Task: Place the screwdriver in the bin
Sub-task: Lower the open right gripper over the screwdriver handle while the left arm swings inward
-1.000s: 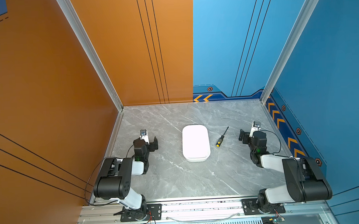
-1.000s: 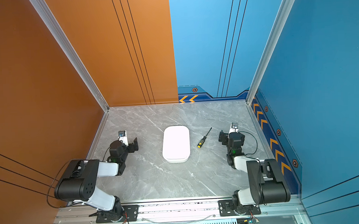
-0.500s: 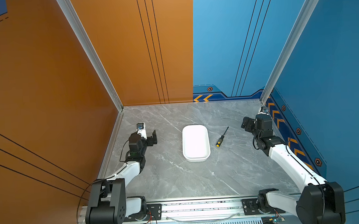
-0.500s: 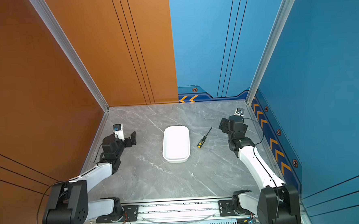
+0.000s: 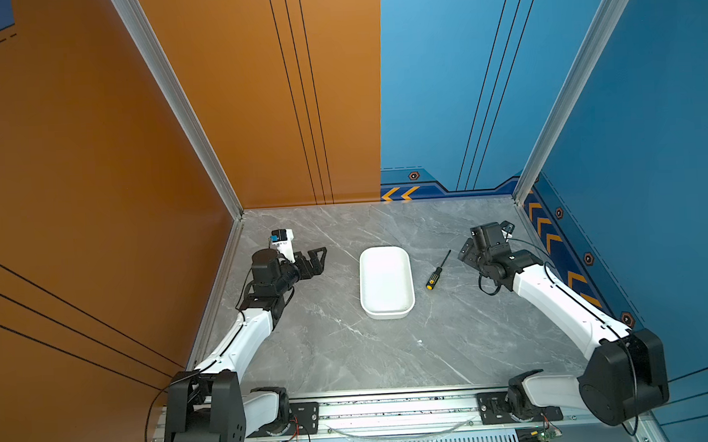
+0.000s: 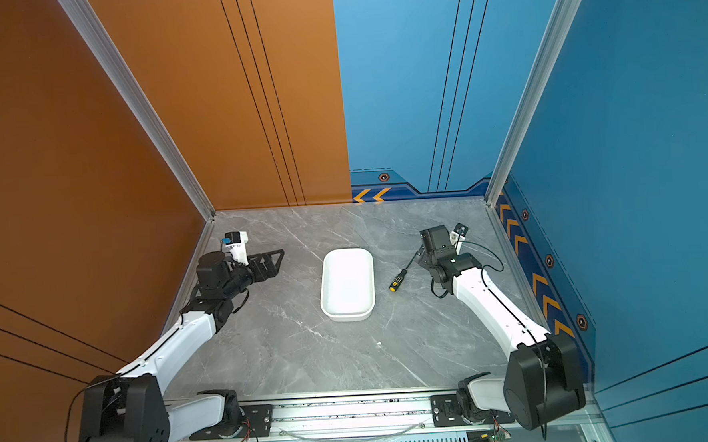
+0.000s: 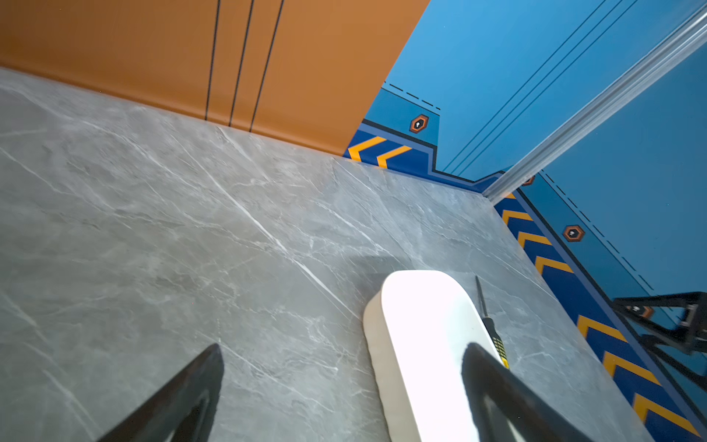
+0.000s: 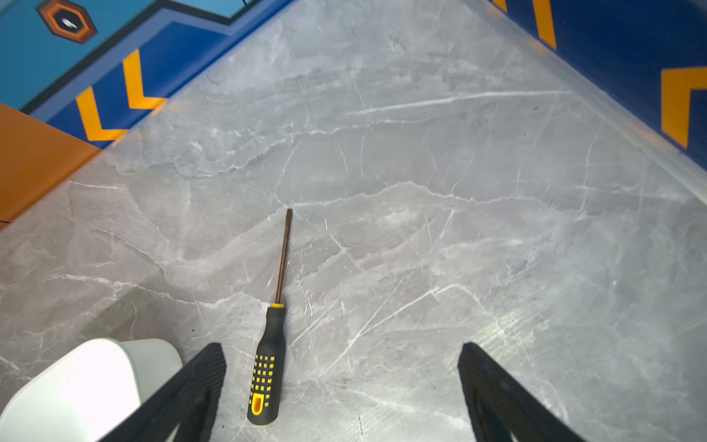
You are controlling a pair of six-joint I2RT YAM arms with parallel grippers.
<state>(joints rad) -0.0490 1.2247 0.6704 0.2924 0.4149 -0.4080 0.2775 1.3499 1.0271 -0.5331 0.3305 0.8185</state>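
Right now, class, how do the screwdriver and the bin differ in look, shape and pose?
Colour: the screwdriver is black with yellow marks; the bin is plain white.
Shape: the screwdriver is slim; the bin is a broad, open tub with rounded corners.
Pose: the screwdriver lies slanted; the bin sits square, long side running front to back.
Both rest on the table, side by side but apart, and nothing holds either.

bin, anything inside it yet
Nothing shows inside the bin: its floor is bare in both top views. The screwdriver lies on the table beside it. The near wall hides a thin strip.
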